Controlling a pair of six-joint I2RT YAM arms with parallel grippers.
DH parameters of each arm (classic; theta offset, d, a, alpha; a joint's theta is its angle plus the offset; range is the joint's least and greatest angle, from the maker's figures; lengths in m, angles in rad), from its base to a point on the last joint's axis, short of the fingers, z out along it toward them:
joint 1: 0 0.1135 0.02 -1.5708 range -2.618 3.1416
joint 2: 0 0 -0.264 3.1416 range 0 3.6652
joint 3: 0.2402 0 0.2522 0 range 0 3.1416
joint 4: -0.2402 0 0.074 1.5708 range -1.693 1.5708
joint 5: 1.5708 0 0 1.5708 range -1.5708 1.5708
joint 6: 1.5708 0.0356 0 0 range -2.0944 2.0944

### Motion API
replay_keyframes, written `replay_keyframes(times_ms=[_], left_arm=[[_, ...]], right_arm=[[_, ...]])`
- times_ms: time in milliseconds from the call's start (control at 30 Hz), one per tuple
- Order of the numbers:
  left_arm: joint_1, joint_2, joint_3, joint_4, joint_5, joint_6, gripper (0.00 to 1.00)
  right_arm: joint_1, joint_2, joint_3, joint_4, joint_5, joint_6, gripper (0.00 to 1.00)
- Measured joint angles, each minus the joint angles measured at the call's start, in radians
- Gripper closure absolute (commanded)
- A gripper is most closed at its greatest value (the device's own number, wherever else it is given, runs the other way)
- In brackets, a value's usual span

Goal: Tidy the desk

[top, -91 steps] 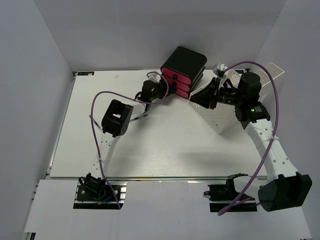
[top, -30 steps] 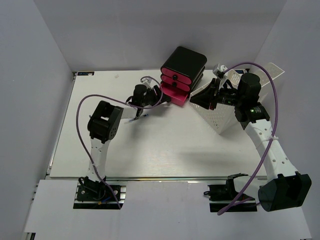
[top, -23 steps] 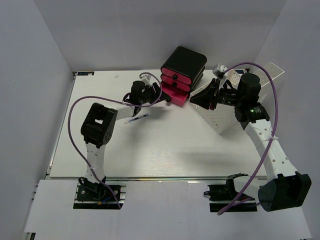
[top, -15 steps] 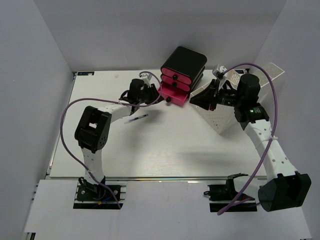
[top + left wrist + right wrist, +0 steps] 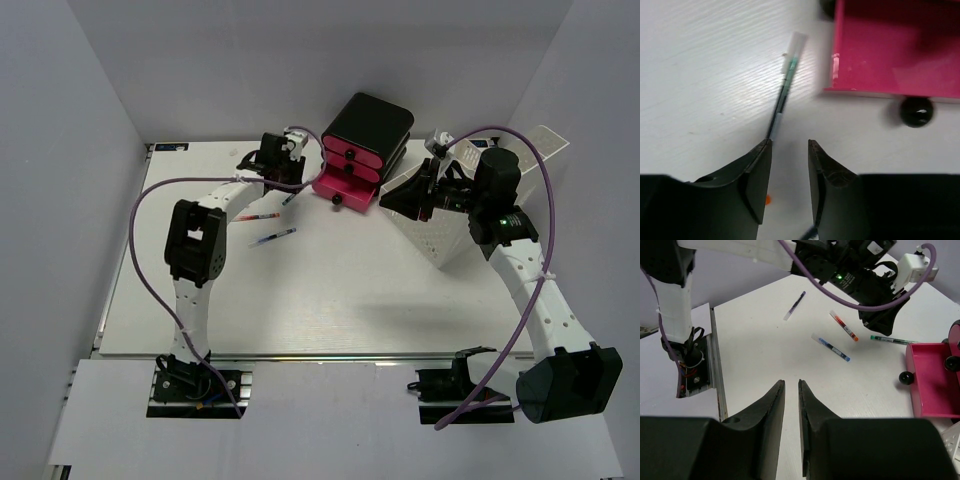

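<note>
The desk (image 5: 300,300) is a wide white tabletop with a silver rail along its near edge. My left gripper (image 5: 283,175) reaches to the far side, just left of the black-and-pink drawer unit (image 5: 366,140). Its jaws (image 5: 789,142) are open and empty over bare desk, and a green pen (image 5: 785,92) lies just ahead of the left fingertip. The bottom pink drawer (image 5: 890,50) stands pulled out. My right gripper (image 5: 415,195) hovers by the white perforated tray (image 5: 440,235). Its jaws (image 5: 791,382) stand a narrow gap apart and hold nothing.
A red pen (image 5: 258,216), a blue pen (image 5: 273,237) and the green pen (image 5: 290,198) lie left of the open drawer. The right wrist view also shows a dark pen (image 5: 795,305) farther off. The drawer's black knob (image 5: 916,111) sticks out. Grey walls enclose three sides.
The bottom pink drawer has slid out. My left arm has shifted to the left, and its gripper has moved from the drawer front to the desk left of the unit. The right arm has not moved.
</note>
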Motion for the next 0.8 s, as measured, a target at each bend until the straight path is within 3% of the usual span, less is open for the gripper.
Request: replay_keyframes(times_ms=[200,800], left_arm=[[0.025,0.148,0.175,-0.13,-0.076,0.085,0.53],[0.012,0.172,0.171,-0.122,-0.087,0.152,0.53]], right_arm=[[0.0,0.0,0.0,0.0,0.0,-0.001,0.77],[0.0,0.006,0.0,0.0,0.0,-0.001,0.77]])
